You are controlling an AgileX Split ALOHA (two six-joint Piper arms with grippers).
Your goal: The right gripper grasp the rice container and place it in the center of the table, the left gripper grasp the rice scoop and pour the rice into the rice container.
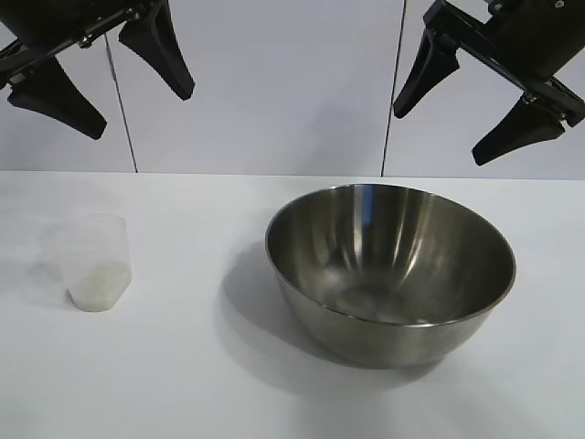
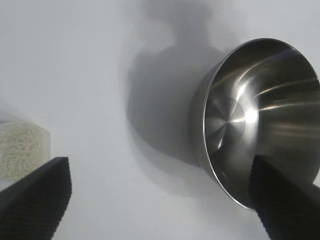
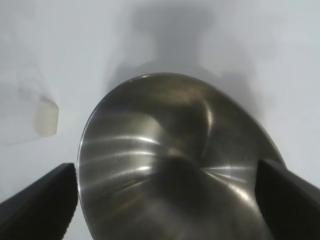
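Two grippers are hanging high over the tabletop point(image 1: 183, 366), nothing grasped yet: left gripper point(image 1: 114, 78) w/ fingers apart above the rice scoop point(image 1: 96, 261), right gripper point(image 1: 475, 101) w/ fingers spread above the rice container point(image 1: 390, 270). Task is looking barely begun; bowl is sitting right of centre, empty, rice point(image 1: 99, 285) is still lying in the scoop. Both the grasps & the pour are remaining. Count: 1 bowl, 1 scoop.
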